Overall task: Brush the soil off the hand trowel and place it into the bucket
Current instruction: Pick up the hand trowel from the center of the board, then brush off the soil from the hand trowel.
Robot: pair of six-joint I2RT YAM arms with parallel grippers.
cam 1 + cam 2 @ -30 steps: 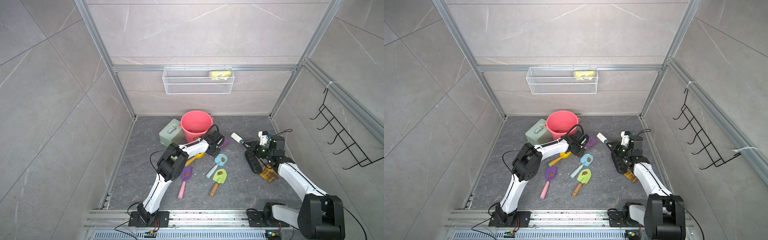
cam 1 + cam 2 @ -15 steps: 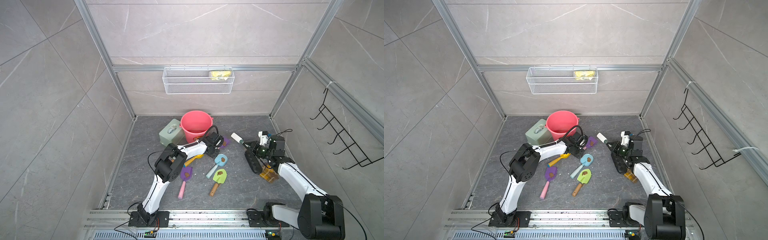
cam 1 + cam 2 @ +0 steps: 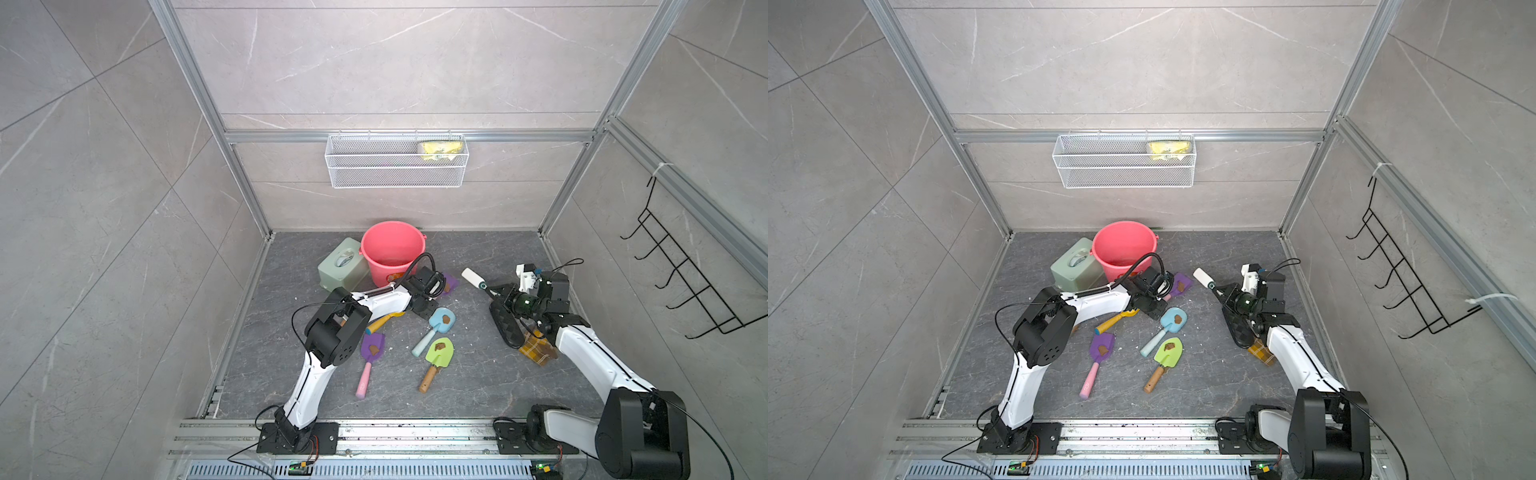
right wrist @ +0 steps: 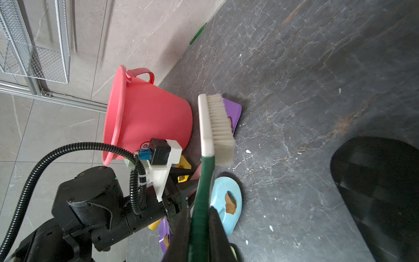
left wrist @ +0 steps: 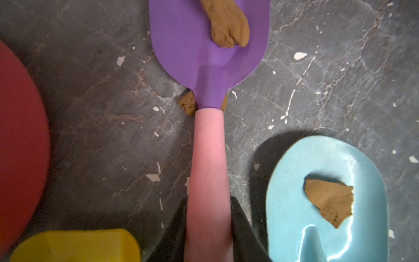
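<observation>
A hand trowel point(image 5: 207, 59) with a purple blade and pink handle lies low beside the foot of the coral-pink bucket point(image 3: 390, 253). A brown lump of soil point(image 5: 229, 27) sits on its blade, and a smaller lump point(image 5: 187, 104) lies on the floor under its neck. My left gripper point(image 5: 208, 204) is shut on the pink handle. In both top views the blade point(image 3: 1181, 284) pokes out past the left gripper point(image 3: 436, 286). My right gripper point(image 4: 200, 213) is shut on the green handle of a white brush point(image 4: 218, 127), held above the floor to the right of the trowel.
A blue trowel point(image 3: 441, 322), a green trowel point(image 3: 438, 352), another purple trowel point(image 3: 372, 348) and a yellow one point(image 3: 384, 320) lie on the floor, most carrying soil. A sage-green box point(image 3: 340, 268) stands left of the bucket. A black quilted pouch or mitt and a checked cloth point(image 3: 536, 352) lie under the right arm.
The left gripper's jaws have closed onto the trowel's pink handle. The right arm and the brush have stayed where they were.
</observation>
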